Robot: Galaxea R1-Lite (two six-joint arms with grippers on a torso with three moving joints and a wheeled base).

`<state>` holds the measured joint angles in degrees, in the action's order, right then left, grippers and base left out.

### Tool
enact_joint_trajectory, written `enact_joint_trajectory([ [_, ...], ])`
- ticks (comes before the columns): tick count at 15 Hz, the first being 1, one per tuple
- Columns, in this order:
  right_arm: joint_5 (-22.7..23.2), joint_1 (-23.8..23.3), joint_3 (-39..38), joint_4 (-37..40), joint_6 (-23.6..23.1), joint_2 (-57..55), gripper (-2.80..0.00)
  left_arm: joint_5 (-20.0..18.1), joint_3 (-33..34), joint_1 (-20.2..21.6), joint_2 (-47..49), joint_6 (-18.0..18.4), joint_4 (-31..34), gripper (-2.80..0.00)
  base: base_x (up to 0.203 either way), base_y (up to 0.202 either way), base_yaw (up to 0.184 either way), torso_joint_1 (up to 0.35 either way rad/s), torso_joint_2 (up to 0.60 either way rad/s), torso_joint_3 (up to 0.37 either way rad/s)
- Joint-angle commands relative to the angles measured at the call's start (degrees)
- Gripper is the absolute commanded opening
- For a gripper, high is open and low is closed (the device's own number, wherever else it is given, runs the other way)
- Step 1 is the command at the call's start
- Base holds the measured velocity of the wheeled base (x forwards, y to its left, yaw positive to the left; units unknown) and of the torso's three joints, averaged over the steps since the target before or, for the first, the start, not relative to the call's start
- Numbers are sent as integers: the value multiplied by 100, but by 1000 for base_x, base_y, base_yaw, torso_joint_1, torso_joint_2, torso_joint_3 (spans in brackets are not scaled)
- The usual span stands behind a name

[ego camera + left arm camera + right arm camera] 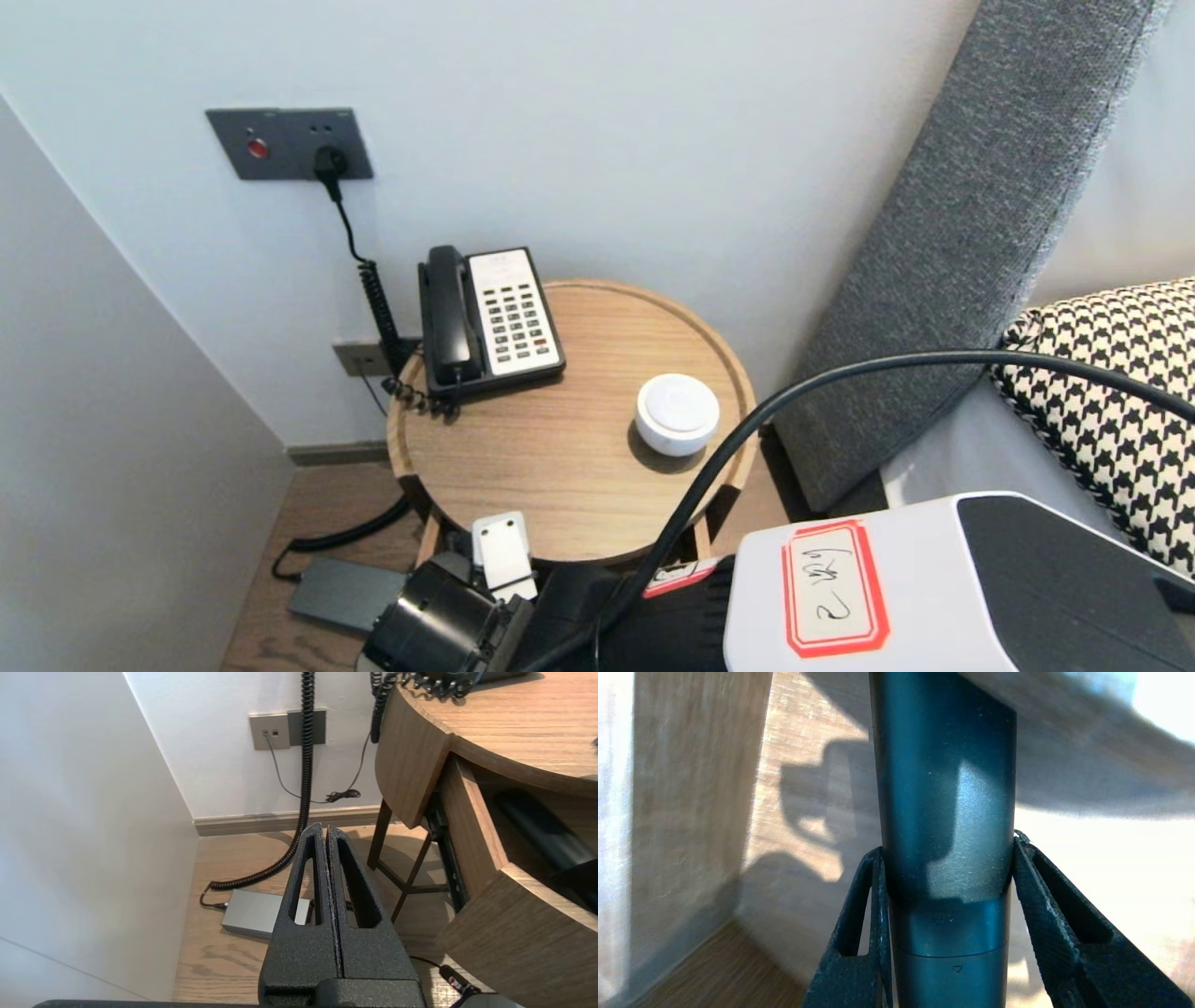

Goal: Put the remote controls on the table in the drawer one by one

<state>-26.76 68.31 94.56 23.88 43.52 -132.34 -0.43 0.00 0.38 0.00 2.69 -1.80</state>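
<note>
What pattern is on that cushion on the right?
Black-and-white houndstooth; the cushion shows best in the head view.

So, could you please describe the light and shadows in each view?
Right wrist view: hard sunlight, a bright patch on the dark cylinder in the right gripper. Head view: soft, even light; the white puck casts a faint shadow on the round table. Left wrist view: shaded floor beyond the left gripper.

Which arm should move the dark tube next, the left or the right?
Right, probably. Its end effector clamps the dark tube between both fingers, in the wooden drawer. The left end effector is shut, holds nothing and hangs beside the table, over the floor.
</note>
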Motion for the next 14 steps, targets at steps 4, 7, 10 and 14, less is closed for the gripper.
enact_joint_trajectory([
  [4, 127, -20, 458, 319, 350, -258, -280, -1, 70, -3, -9, 3, -5, -280, 0, 0, 0, 0, 0, 0],
  [7, 144, -46, 550, 319, 444, -341, -280, -1, 70, -3, -9, 3, -5, -280, 0, 0, 0, 0, 0, 0],
  [10, 145, -46, 652, 319, 464, -442, -280, -1, 70, 6, -9, 3, -5, -280, 0, 0, 0, 0, 0, 0],
  [14, 145, -134, 652, 319, 464, -515, -280, -1, 70, -3, -9, 3, -5, -280, 0, 0, 0, 0, 0, 0],
])
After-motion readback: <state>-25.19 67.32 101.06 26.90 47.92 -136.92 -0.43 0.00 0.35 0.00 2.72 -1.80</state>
